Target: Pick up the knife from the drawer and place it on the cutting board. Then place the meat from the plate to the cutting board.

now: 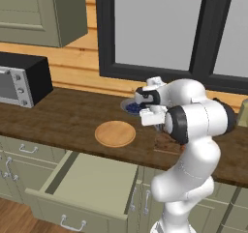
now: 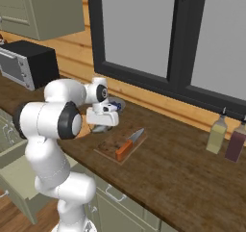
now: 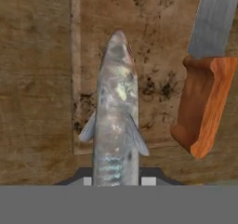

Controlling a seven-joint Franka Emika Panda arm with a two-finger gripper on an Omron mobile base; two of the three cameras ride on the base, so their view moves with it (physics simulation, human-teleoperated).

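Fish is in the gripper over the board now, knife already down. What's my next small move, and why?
Probably lower a touch and open the gripper. It is shut on the fish, which hangs over the cutting board beside the knife, clear of the handle. The plate is bare.

White arm bent over a dark wooden surface (image 2: 192, 178), hand above the left end of the cutting board (image 2: 109, 147). Knife (image 2: 129, 145) lying on the board, orange handle nearest. Two bottles (image 2: 226, 138) standing far right.
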